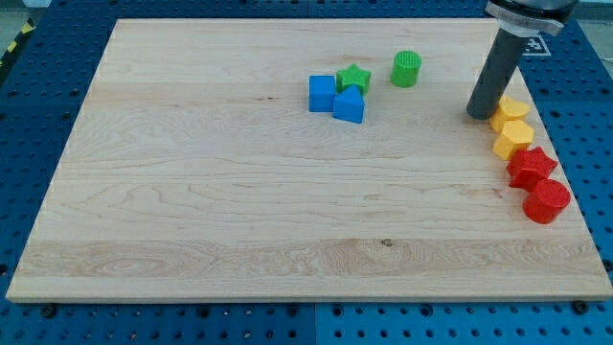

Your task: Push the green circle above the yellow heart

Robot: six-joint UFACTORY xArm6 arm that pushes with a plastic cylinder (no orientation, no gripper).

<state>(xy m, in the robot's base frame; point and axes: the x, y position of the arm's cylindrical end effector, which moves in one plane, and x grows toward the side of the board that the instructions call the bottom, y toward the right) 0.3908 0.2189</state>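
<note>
Your arm carries no pincer, only a rod. My tip [478,115] rests just left of the upper yellow block [510,108], at the view's right. The green circle [406,69] stands apart, up-left of the tip, near the green star [353,77].

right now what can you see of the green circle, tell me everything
The green circle is a short, upright, bright green cylinder with faint ribbing on its side and a flat round top; it looks like plastic. It stands alone on the wooden board near the view's top, right of centre. Nothing touches it: the green star sits apart to its left, and my tip rests on the board well to its right and slightly lower, beside the yellow blocks.
</note>
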